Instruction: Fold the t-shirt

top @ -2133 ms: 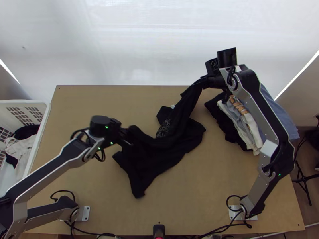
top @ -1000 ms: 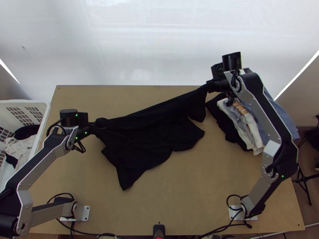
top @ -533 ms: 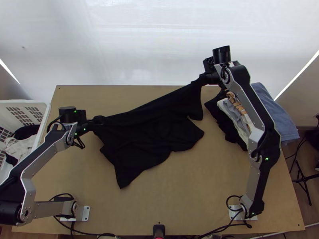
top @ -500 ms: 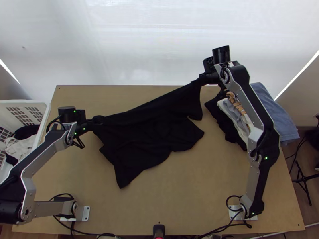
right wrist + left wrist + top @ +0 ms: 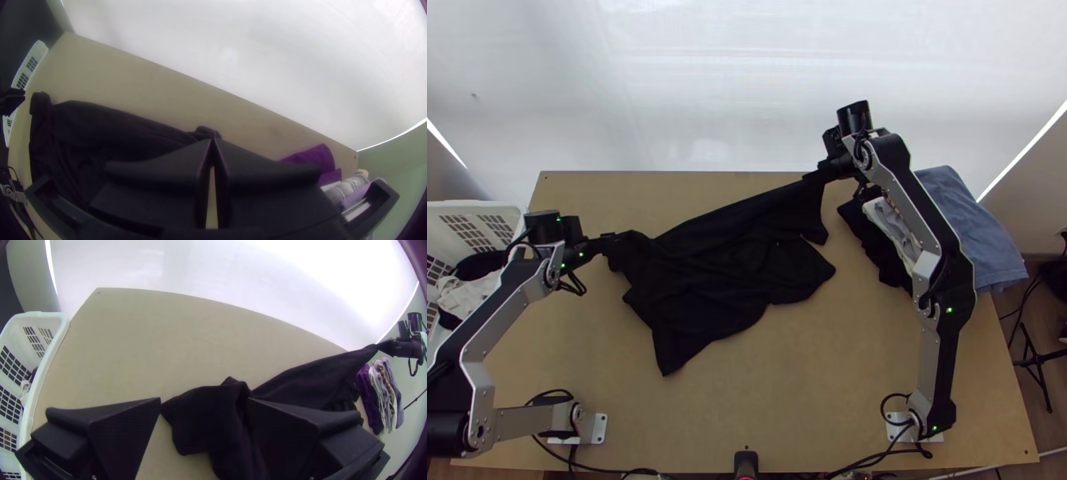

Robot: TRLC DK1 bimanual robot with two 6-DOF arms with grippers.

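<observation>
Black t-shirt [image 5: 731, 268] lay rumpled on table [image 5: 827, 384] | right gripper [image 5: 212, 138] clenched its 1–2 o'clock corner, probably for tensioning the edge | left gripper [image 5: 204, 398], at 9 o'clock, was released, jaws apart

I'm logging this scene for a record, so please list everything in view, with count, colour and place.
T-shirt: one, black, rumpled across mid-table
Table: one, light wood, under the shirt
Basket: one, white, beyond the table's left edge
Clothes in basket: several, pale and dark, count unclear
Garment pile: several, dark, pale and blue, table's right side
Backdrop: one, white, behind the table
Stand: one, black, floor at right
Cables: several, black, near edge
Arms: two, silver-grey and black, left and right
Left end effector: one, black, open at the shirt's left end
Right end effector: one, black, shut on the shirt's far right part
</observation>
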